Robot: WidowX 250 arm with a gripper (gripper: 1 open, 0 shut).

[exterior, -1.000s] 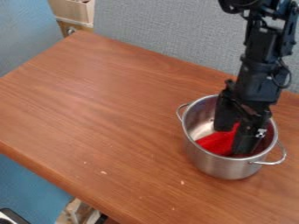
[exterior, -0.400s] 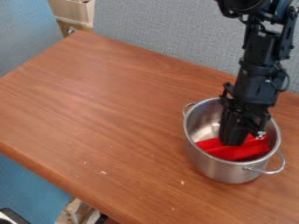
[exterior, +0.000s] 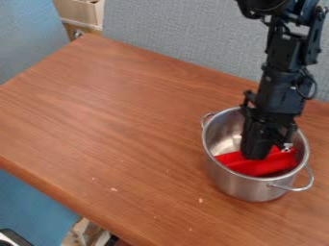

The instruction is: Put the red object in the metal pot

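The metal pot (exterior: 237,183) stands on the wooden table near its right edge, shiny, with a small loop handle at its lower right. The red object (exterior: 265,167) lies across the bottom of the pot, partly hidden by the arm. My black gripper (exterior: 261,152) reaches straight down into the pot from above. Its fingers are pressed together, and their tips are at or just over the red object. I cannot tell whether they pinch it.
The brown wooden table (exterior: 115,106) stretches left and forward of the pot. Its front edge runs diagonally at the lower left. A beige box-like thing (exterior: 80,12) stands beyond the far left corner, against a blue wall.
The gripper's fingers have closed together inside the pot. The pot has shifted slightly to the right, and the red object now lies flatter on its bottom.
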